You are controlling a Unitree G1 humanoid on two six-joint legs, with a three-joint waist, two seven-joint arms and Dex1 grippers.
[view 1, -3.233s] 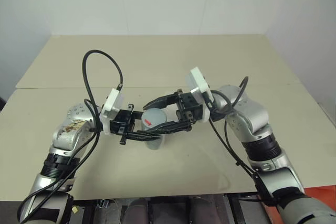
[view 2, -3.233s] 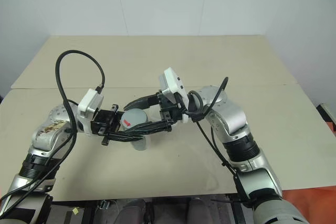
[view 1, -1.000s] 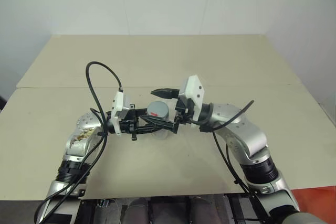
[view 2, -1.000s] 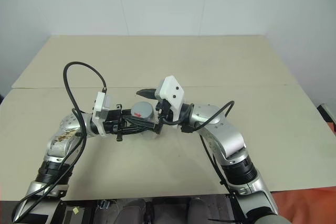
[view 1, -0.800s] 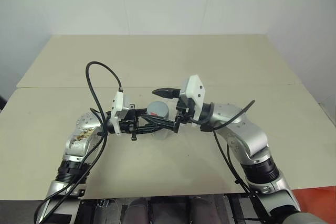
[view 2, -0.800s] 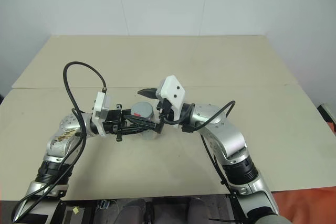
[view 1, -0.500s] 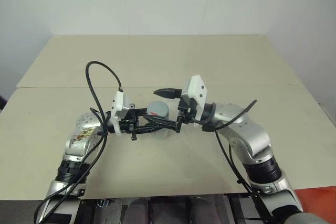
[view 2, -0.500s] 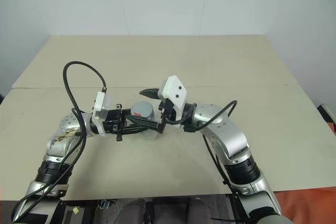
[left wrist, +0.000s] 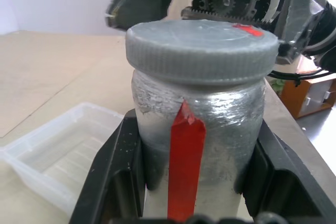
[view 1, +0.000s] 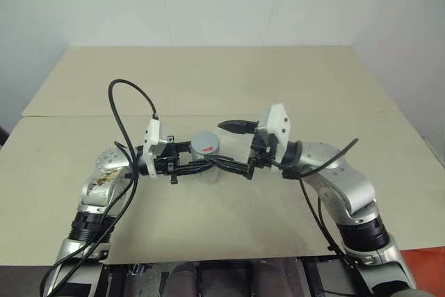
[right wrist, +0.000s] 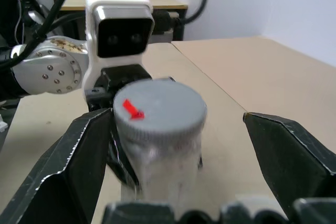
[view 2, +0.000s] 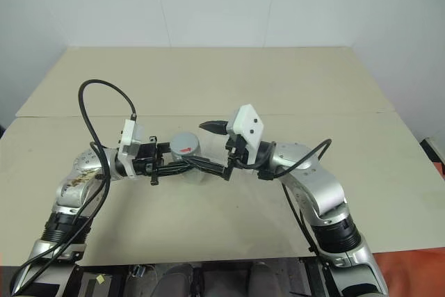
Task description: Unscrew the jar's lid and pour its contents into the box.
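We are seeing one jar point(left wrist: 197, 161), a silvery, foil-wrapped cylinder with a red vertical strip, standing upright above the tan table point(view 1: 208, 81) and wearing one grey ribbed lid point(left wrist: 202, 45) marked with a small red arrow. Our left gripper point(view 1: 198, 165) is pinching the jar's body between its two black fingers, while one clear plastic box point(left wrist: 58, 156) is lying on the table just beside it. To the right, our right gripper point(right wrist: 173, 145) is holding its two fingers spread wide on either side of the lid, touching nothing.

Beige tabletop point(view 1: 229, 81) w/ seam, plain white walls point(view 1: 222, 1) behind, evenly lit.
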